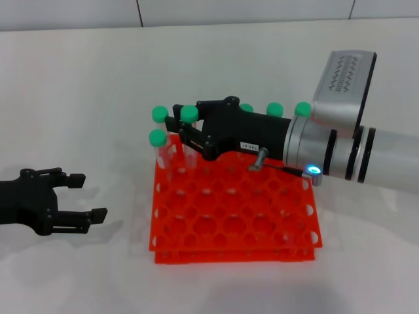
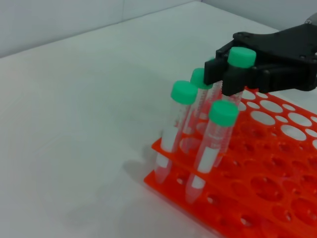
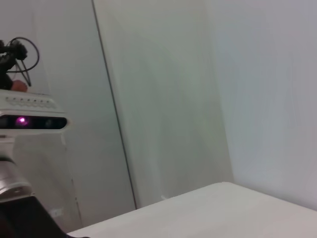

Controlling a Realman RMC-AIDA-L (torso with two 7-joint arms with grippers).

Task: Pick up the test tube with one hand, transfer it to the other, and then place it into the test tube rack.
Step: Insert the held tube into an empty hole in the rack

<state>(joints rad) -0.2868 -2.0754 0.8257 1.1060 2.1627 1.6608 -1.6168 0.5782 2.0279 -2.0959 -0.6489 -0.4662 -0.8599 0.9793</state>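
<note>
The test tube (image 1: pixel 189 114) stands upright over the back left part of the orange-red test tube rack (image 1: pixel 262 222), its green cap above the fingers. My right gripper (image 1: pixel 185 131), black with a small white label, reaches in from the right and is shut on it just below the cap. The left wrist view shows the same tube (image 2: pixel 241 57) in that gripper (image 2: pixel 223 79), its lower part reaching down to the rack (image 2: pixel 277 198). My left gripper (image 1: pixel 95 195) hangs open and empty above the table, far left of the rack. The right wrist view shows walls, the white tabletop and a camera mount with cables.
Other green-capped tubes stand in the rack: three at the back left corner (image 1: pixel 159 114) (image 1: pixel 157 137) and three along the back row (image 1: pixel 275 109). The right arm's silver-white body (image 1: pixel 340 150) hangs over the rack's right side. White table surrounds the rack.
</note>
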